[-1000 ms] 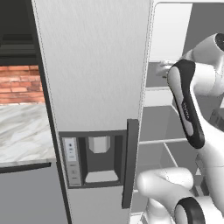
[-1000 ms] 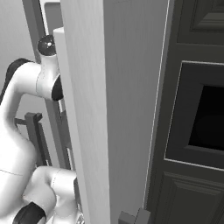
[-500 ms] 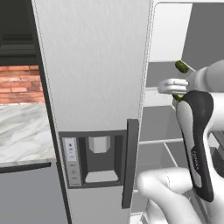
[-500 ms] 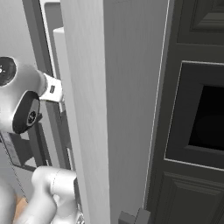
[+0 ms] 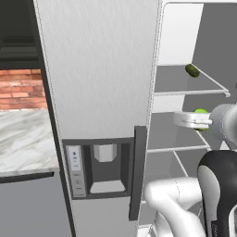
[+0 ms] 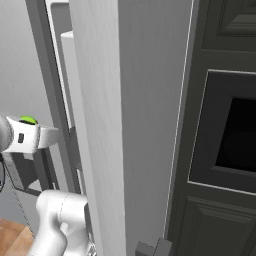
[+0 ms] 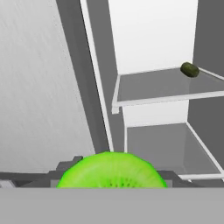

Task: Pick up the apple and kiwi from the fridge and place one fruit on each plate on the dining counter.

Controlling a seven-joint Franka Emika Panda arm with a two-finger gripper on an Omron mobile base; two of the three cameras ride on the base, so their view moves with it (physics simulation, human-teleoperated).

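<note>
**Kiwi in the pincer, still beside the fridge shelves**

Nearest first: the gripper [image 5: 200, 121] is closed on the kiwi [image 7: 112, 169], whose lime-green cut face sits right between the finger tips in the hand view and shows as a green cap above the white hand in both base views. The jaws are drawn in close against the fruit.

Just beyond the pincer lie the fridge's [image 5: 102, 69] white inner shelves; the lower shelf [image 7: 162, 146] is directly ahead and below it. Farther off and higher, on the upper shelf [image 5: 185, 81], rests a small dark olive oval item [image 5: 192, 70], well apart from the pincer. To the hand's left stands the brushed door with its dispenser panel [image 5: 99, 169].

Judged risks: the kiwi is round and gripped near the tips, so a fast swing toward the dining counter could let it slip. The hand is also close to the shelf edges and the door, so a wide turn could knock the fruit against them and jar it loose.
</note>
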